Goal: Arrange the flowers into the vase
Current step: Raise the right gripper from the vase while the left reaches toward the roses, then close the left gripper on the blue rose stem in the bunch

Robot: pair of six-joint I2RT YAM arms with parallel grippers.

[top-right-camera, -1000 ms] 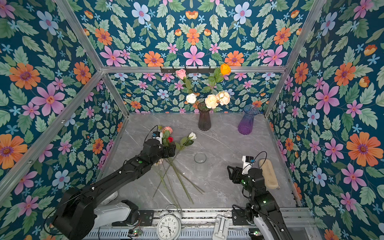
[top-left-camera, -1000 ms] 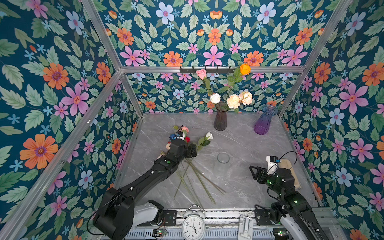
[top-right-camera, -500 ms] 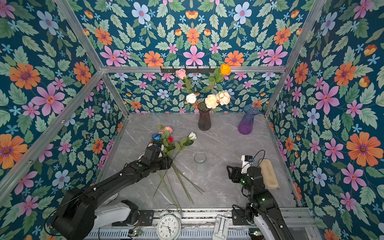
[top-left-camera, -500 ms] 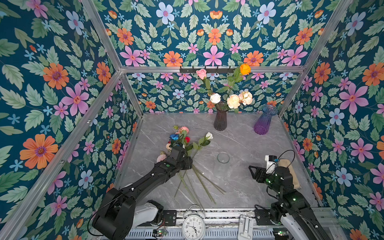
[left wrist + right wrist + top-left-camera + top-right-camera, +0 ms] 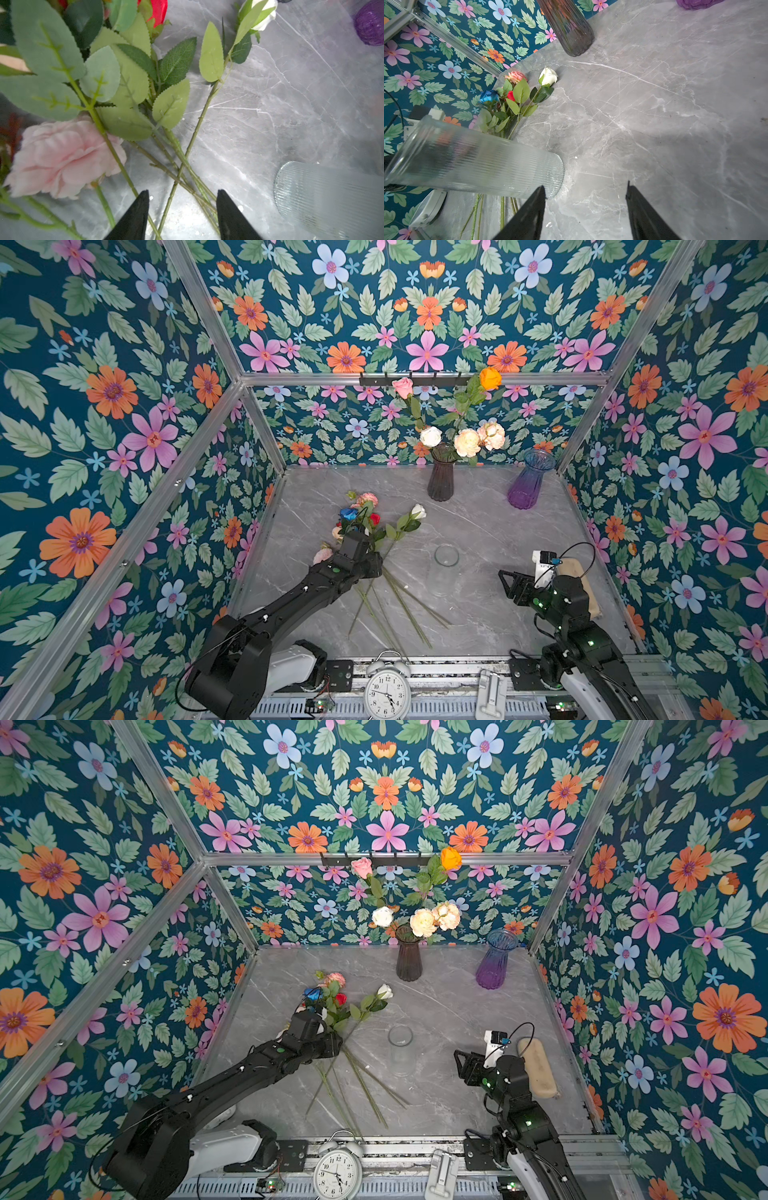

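At table (image 5: 519, 539) left, L gripper (image 5: 182, 191) jaws spread, straddling crossed stems of the flowers (image 5: 374, 519), lying left of clear vase (image 5: 446, 556). R gripper (image 5: 585, 185) spread, empty. Risk: closing pinches several stems; tangled leaves drag neighbours.

**Setting: robot lab test cell, dressed as a room**

The enclosure is a booth. Bare aluminium frame profiles (image 5: 291, 378) carry flat floral wallpaper panels (image 5: 104, 427) on every side in view. The floor of the cell is a grey marble-look tabletop (image 5: 519, 539). Two black robot arms, the left arm (image 5: 307, 593) and the right arm (image 5: 582, 643), are mounted at a slotted metal rail (image 5: 436, 707) along the near edge, with exposed cables and a small lit circuit board (image 5: 318, 704). An alarm clock (image 5: 387, 691) on that rail faces the camera. Flowers (image 5: 390, 531) lie loose on the tabletop as props.
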